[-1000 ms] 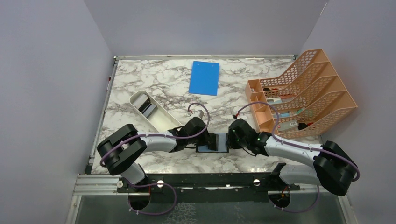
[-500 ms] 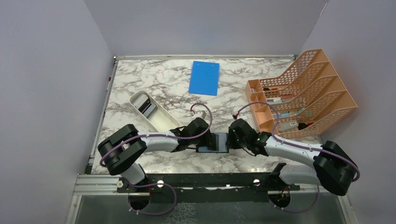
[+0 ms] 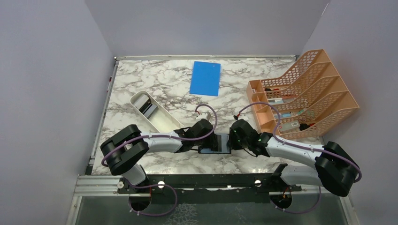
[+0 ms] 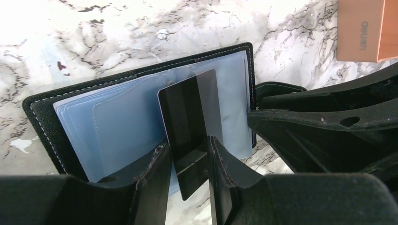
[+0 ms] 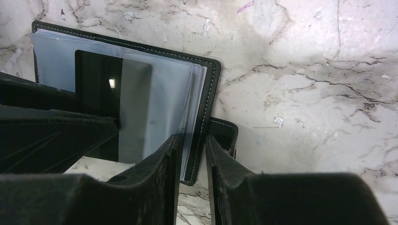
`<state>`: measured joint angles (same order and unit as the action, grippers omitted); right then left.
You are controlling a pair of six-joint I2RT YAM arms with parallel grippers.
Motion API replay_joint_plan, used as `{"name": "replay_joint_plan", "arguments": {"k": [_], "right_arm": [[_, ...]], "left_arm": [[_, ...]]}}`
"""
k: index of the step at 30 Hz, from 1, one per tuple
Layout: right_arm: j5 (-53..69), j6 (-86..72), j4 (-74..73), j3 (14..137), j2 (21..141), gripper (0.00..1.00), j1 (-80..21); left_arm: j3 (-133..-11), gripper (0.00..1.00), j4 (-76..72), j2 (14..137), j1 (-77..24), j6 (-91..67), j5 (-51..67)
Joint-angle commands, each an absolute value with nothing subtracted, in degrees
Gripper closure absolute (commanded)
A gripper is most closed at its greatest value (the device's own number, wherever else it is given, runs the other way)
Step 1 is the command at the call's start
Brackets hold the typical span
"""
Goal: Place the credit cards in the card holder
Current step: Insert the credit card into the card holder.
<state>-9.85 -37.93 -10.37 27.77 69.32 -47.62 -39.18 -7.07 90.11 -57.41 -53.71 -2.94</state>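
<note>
One dark card (image 4: 190, 117) sits half inside the open card holder (image 4: 47, 122), left gripper (image 4: 189, 183) slightly apart astride its near end, grip unclear, right gripper (image 5: 192, 159) pinching the holder's edge; likely more cards (image 3: 149, 108) in white tray (image 3: 164, 120).

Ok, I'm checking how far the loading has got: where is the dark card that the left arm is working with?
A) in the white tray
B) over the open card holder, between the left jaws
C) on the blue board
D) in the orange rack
B: the left wrist view shows the dark card lying over the clear pockets of the open card holder, its near end between the jaws of the left gripper.
</note>
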Motion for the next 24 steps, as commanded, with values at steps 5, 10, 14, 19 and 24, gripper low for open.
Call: {"name": "replay_joint_plan", "arguments": {"k": [5,10,14,19,24], "right_arm": [[-9.58,-38.67,-10.16,28.23,69.59,0.7,-47.64],[-13.58,-38.51,-13.88,29.91,68.55,0.7,-47.64],[-16.35,-37.92,-16.28,30.9,67.03,0.71,-47.64],[-17.82,-37.66,-16.89,31.2,66.71,0.73,-47.55],[-17.68,-37.79,-15.82,30.9,68.88,0.75,-47.29]], "left_arm": [[-41.29,0.62,-5.0,92.02,-58.78,-53.17,-2.96],[-40.98,0.59,-5.09,91.82,-58.8,-53.17,-3.53],[-40.78,0.58,-5.01,91.46,-58.82,-53.09,-4.06],[-41.0,0.57,-4.42,90.94,-58.8,-52.75,-4.74],[-41.22,0.56,-4.19,90.62,-58.88,-52.56,-4.66]]}}
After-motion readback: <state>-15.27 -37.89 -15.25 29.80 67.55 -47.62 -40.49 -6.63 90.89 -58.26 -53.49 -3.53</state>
